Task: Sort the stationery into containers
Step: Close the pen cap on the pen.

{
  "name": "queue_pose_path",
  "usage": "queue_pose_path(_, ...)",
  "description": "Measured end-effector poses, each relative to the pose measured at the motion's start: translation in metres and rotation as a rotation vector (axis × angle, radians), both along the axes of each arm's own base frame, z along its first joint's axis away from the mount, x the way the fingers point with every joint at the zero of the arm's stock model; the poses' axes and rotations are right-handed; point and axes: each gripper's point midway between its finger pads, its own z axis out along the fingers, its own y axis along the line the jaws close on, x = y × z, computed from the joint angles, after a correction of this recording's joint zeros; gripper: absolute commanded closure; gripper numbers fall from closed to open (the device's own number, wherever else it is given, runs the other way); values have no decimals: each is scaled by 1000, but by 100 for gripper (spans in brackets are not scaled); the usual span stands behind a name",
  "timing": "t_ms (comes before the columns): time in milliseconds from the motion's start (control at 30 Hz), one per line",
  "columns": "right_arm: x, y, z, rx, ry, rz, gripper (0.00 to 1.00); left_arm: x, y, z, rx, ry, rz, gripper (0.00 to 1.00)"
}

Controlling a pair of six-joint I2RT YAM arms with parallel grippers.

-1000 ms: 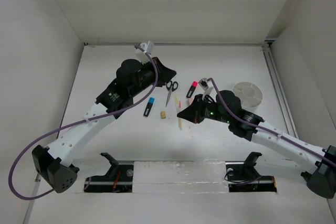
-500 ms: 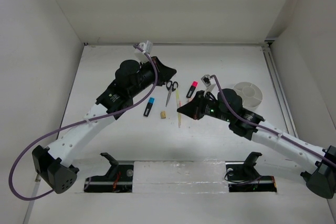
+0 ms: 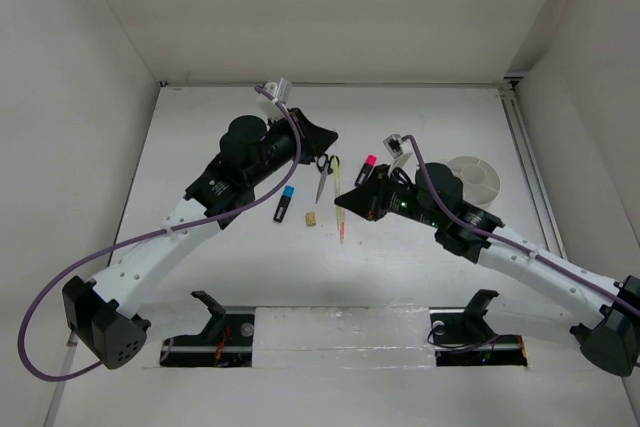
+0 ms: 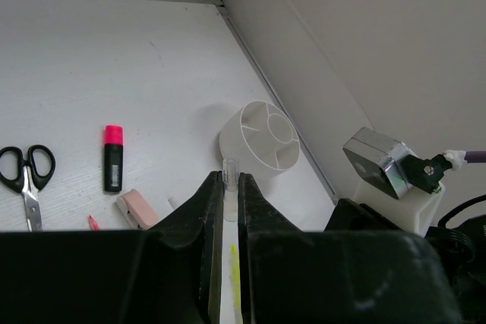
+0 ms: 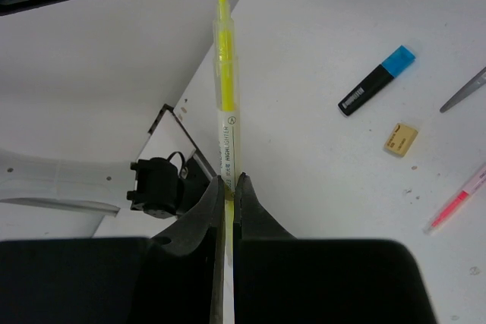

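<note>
My right gripper (image 3: 345,205) (image 5: 229,178) is shut on the pale yellow stick (image 3: 337,175) (image 5: 225,73) and holds it off the table, its tip pointing at the left gripper (image 3: 330,137) (image 4: 231,176). The left jaws stand close together. A clear and yellow stick (image 4: 231,187) shows in their narrow gap, and I cannot tell if they touch it. On the table lie the scissors (image 3: 325,169) (image 4: 26,176), the blue-capped marker (image 3: 284,204), the pink-capped marker (image 3: 365,169), the red pen (image 3: 342,227), the tan eraser (image 3: 311,218) and the pink eraser (image 4: 138,209). The white tub (image 3: 497,175) (image 4: 243,142) stands at right.
White walls close the table in at the back and on both sides. A metal rail (image 3: 525,167) runs along the right edge. A bar with two black brackets (image 3: 340,332) lies along the near edge between the arm bases.
My right gripper has lifted the yellow stick off the table and carried it back and a little left, toward the left gripper. The left arm has not moved.
</note>
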Motion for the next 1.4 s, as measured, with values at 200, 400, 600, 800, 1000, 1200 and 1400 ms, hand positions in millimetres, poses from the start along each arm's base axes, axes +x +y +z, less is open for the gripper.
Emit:
queue_pose_path(200,3,3,-5,-9,13,-2,100,-2,-2,0,-3,-2,-13,100)
queue_pose_path(400,7,4,-2,0,6,-15,100,-2,-2,-1,-6,-4,-17,100)
queue_pose_path(600,14,0,4,10,-4,-37,100,-2,-2,-6,-1,7,-17,100)
queue_pose_path(800,18,-1,8,19,-13,-47,100,-2,-3,-7,0,9,-17,100)
queue_pose_path(1000,20,-2,7,17,-8,-47,100,-3,-3,-7,-1,8,-26,100)
queue_pose_path(1200,21,-2,7,20,-9,-43,100,-4,-6,-8,-7,4,-40,100)
queue_pose_path(1400,25,-1,13,28,-17,-50,100,-6,-9,-13,-16,9,-64,100)
